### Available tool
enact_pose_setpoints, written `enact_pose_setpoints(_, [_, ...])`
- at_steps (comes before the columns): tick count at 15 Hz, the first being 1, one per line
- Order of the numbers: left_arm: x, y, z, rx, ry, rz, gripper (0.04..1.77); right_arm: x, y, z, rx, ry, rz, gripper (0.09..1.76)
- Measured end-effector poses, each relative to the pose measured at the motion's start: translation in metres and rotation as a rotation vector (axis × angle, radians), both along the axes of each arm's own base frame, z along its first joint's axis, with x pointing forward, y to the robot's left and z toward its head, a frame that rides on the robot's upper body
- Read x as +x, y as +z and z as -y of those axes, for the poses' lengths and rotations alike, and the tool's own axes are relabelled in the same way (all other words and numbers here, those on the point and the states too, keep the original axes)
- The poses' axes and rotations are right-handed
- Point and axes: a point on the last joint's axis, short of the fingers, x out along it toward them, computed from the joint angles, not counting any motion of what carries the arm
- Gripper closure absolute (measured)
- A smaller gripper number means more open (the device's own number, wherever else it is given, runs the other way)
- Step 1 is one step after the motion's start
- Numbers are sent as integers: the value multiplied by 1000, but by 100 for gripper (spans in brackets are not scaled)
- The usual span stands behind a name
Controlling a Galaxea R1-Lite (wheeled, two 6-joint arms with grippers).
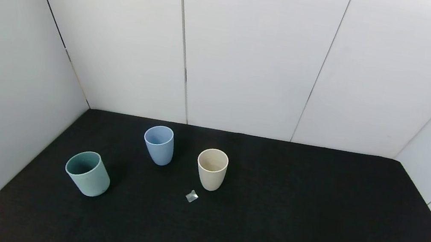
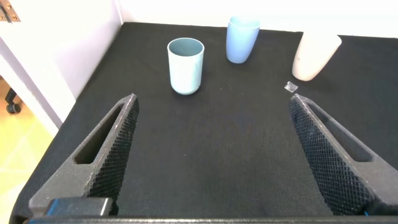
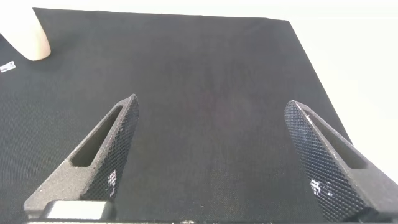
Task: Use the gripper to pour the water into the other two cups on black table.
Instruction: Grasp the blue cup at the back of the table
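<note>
Three cups stand upright on the black table [image 1: 290, 219]. The teal-green cup [image 1: 88, 173] is at the left, the light blue cup [image 1: 159, 144] behind it, the cream-beige cup [image 1: 212, 169] near the middle. No water shows in any of them. Neither arm shows in the head view. My left gripper [image 2: 211, 99] is open and empty, well short of the teal-green cup [image 2: 186, 65], the blue cup [image 2: 241, 39] and the cream cup [image 2: 315, 56]. My right gripper [image 3: 210, 102] is open and empty over bare cloth; the cream cup [image 3: 26, 37] shows far off at that view's edge.
A small crumpled clear plastic scrap [image 1: 192, 196] lies just in front of the cream cup; it also shows in the left wrist view [image 2: 290, 86] and the right wrist view [image 3: 7, 67]. White wall panels [image 1: 252, 53] border the table at the back and both sides.
</note>
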Motion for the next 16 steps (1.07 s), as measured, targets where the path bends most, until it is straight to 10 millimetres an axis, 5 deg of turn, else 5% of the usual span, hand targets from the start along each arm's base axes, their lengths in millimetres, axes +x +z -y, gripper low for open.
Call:
enact_pose_setpoints(11, [-1,3,1,21,-25,22,9,0,0,0,0,0,0,14])
enact_pose_setpoints(16, [-11,36,4,30,-161,79,9,0,0,0,0,0,0,14])
